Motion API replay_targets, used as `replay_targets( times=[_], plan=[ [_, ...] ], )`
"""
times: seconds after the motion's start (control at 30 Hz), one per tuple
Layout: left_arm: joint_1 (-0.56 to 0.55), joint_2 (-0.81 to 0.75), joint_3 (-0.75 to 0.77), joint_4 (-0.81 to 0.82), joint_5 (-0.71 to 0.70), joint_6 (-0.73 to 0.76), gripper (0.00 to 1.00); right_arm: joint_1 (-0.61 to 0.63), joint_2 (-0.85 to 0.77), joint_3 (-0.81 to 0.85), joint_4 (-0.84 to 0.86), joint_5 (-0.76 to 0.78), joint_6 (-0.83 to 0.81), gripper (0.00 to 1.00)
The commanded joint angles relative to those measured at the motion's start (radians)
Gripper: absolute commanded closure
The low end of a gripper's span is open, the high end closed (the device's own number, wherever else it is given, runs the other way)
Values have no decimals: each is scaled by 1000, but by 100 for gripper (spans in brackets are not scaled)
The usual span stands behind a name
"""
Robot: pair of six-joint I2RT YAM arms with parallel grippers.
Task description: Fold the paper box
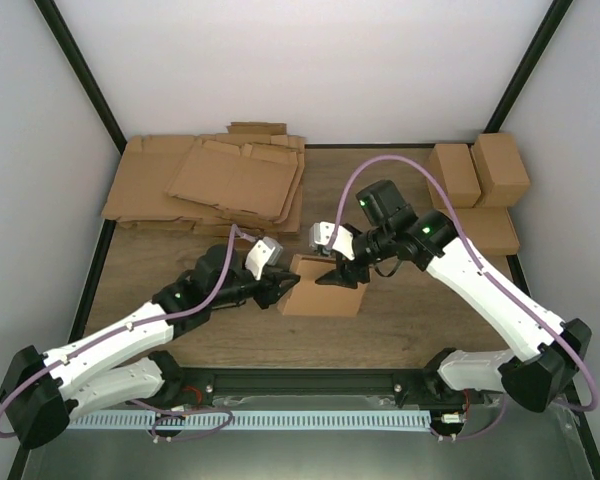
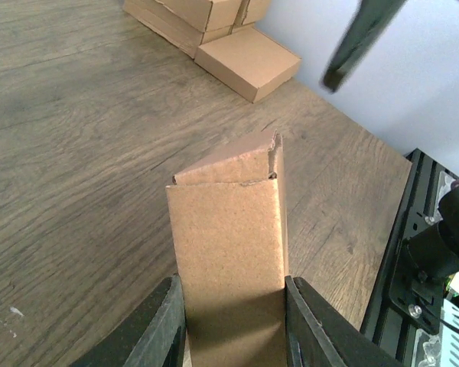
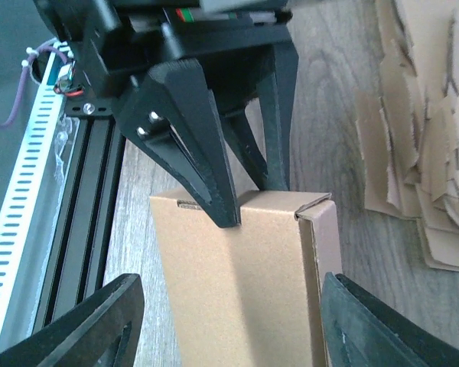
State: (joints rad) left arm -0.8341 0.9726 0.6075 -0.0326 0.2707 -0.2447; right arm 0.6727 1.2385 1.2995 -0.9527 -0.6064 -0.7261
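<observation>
At the near edge, both arm bases sit along the black rail (image 1: pixel 310 382). From there the arms converge on the middle of the table (image 1: pixel 420 320), one from each side.

Left gripper (image 2: pixel 231 281): closed onto the paper box (image 1: pixel 325 292), one finger against each side of the end nearest it. Its function appears to be that of a clamp — it fixes the body so the flap can be worked without the box sliding or twisting.

Paper box: located mid-table between the two grippers, formed into a rectangular tube. The long axis runs roughly left to right across the table, along the line joining the grippers, so one end points at each gripper. Along the back side a flap (image 2: pixel 229 164) leans inward, partly folded, its tab not tucked. Whether the box rests on the table or is raised slightly cannot be determined.

Right gripper (image 3: pixel 231 277): fingers partly open, astride its end of the box, holding nothing. A gap shows beside at least one finger. This stance suits an approach to the unfinished flap, which is judged to be the step in hand.

Farther back: a pile of flat cardboard sheets (image 1: pixel 210 180) lies at the far left and finished boxes (image 1: pixel 480 175) stand at the far right — both well apart from the work.
</observation>
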Motion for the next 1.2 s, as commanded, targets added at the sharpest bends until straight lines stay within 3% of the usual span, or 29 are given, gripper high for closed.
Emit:
replay_targets(
  times=[0.0, 0.37, 0.5, 0.67, 0.97, 1.17],
  plan=[
    [-18, -22, -6, 20, -19, 32, 73, -30, 53, 43, -48, -41, -58, 34],
    [-46, -95, 8, -41, -21, 49, 74, -202, 71, 67, -77, -166, -149, 30],
    [-49, -124, 27, -68, -24, 47, 74, -206, 89, 65, -141, -269, -217, 21],
    [-51, -138, 84, -118, -5, 74, 74, -206, 111, 62, -193, -367, -300, 20],
    [-50, -127, 213, -283, 52, 186, 74, -191, 114, 57, -209, -360, -305, 26],
    [-52, -128, 260, -338, 46, 250, 73, -177, 108, 61, -214, -339, -293, 44]
  ],
)
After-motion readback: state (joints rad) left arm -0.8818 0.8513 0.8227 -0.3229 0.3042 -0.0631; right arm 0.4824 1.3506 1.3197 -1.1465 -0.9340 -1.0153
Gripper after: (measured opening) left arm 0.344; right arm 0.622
